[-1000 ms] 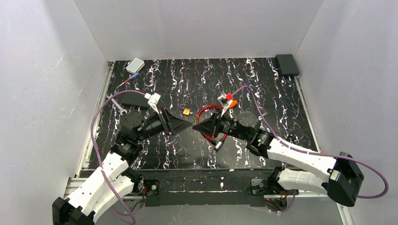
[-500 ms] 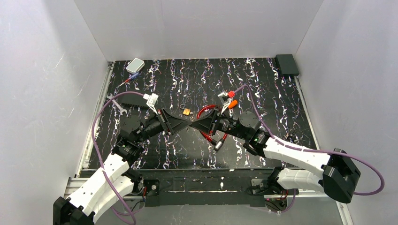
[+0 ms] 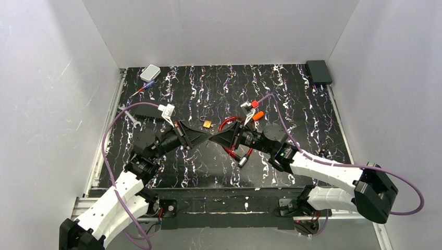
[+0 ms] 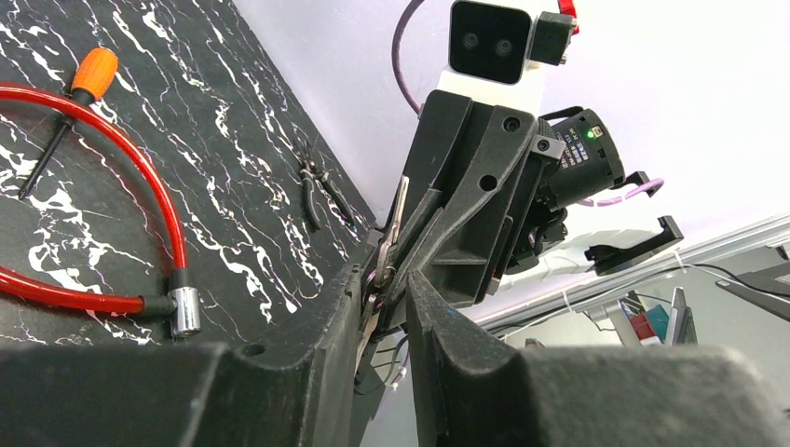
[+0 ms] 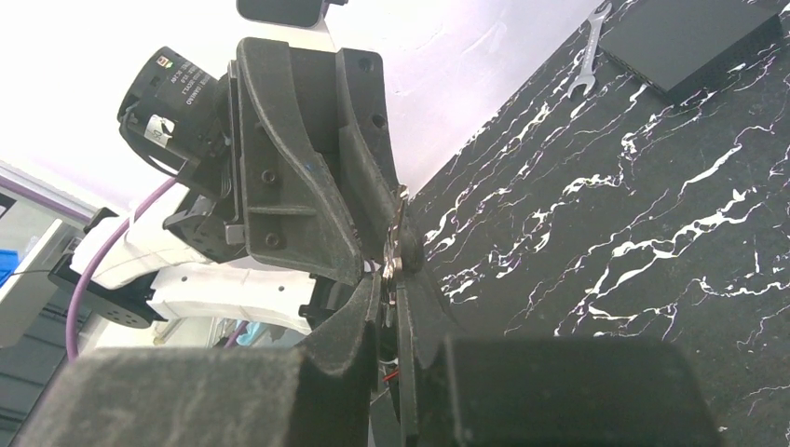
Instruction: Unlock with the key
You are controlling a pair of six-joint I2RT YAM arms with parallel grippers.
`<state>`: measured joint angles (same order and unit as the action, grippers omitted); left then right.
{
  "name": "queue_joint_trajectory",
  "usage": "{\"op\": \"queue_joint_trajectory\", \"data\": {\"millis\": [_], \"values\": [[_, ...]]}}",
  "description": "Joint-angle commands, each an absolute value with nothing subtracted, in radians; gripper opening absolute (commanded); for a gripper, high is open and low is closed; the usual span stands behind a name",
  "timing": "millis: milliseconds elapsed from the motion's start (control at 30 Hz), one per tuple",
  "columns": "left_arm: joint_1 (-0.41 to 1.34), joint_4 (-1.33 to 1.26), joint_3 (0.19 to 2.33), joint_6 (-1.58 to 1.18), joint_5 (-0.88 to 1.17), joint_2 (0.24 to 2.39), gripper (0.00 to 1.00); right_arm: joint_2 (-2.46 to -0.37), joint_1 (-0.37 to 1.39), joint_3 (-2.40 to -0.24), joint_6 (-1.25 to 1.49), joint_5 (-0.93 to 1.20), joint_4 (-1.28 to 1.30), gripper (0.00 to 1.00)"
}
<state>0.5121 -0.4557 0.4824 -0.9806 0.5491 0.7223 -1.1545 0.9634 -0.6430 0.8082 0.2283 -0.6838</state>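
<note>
The screwdriver [image 3: 258, 115] lies just beyond the right claw (untouched). Right gripper [image 3: 217, 137] and left gripper [image 3: 208, 139] meet tip-to-tip, the right pinched narrowly on a silver strip [image 5: 396, 244], the left still closing on it.

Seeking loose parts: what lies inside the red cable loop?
The orange-handled screwdriver's black shaft ends inside the red cable loop, on black marbled mat. The right claw hides its left part.

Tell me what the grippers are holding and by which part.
The right gripper pinches one thin silvery metal piece at one end; the left gripper is still closing on the other. It is seen edge-on, so its kind is unclear.
</note>
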Motion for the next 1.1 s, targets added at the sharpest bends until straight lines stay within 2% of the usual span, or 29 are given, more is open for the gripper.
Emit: {"op": "queue_joint_trajectory", "data": {"millis": [0, 300, 433, 600, 633, 667, 733, 767, 800, 933, 1067], "values": [[0.511, -0.479, 0.477, -0.973, 0.54, 0.716, 0.21, -1.16, 0.968, -0.652, 0.813, 0.263, -0.764, 0.01], [0.511, -0.485, 0.473, -0.971, 0.542, 0.733, 0.15, -1.172, 0.968, -0.657, 0.815, 0.277, -0.77, 0.01], [0.512, -0.486, 0.471, -0.971, 0.544, 0.736, 0.0, -1.18, 0.968, -0.658, 0.818, 0.284, -0.773, 0.01], [0.511, -0.486, 0.467, -0.976, 0.546, 0.739, 0.0, -1.18, 0.968, -0.668, 0.81, 0.279, -0.745, 0.01], [0.511, -0.486, 0.466, -0.977, 0.546, 0.739, 0.0, -1.178, 0.968, -0.672, 0.803, 0.271, -0.726, 0.1], [0.511, -0.486, 0.466, -0.979, 0.546, 0.741, 0.0, -1.172, 0.968, -0.678, 0.793, 0.263, -0.7, 0.23], [0.511, -0.486, 0.466, -0.98, 0.547, 0.744, 0.0, -1.154, 0.968, -0.685, 0.77, 0.236, -0.641, 0.59], [0.511, -0.486, 0.468, -0.98, 0.549, 0.747, 0.0, -1.141, 0.968, -0.689, 0.755, 0.222, -0.607, 0.67], [0.511, -0.486, 0.469, -0.979, 0.552, 0.749, 0.0, -1.126, 0.968, -0.694, 0.74, 0.205, -0.571, 0.72], [0.51, -0.461, 0.476, -0.966, 0.562, 0.763, 0.0, -1.053, 0.968, -0.711, 0.692, 0.119, -0.397, 0.75], [0.503, -0.421, 0.486, -0.935, 0.576, 0.774, 0.0, -0.975, 0.968, -0.697, 0.686, -0.022, -0.254, 0.83]]}}
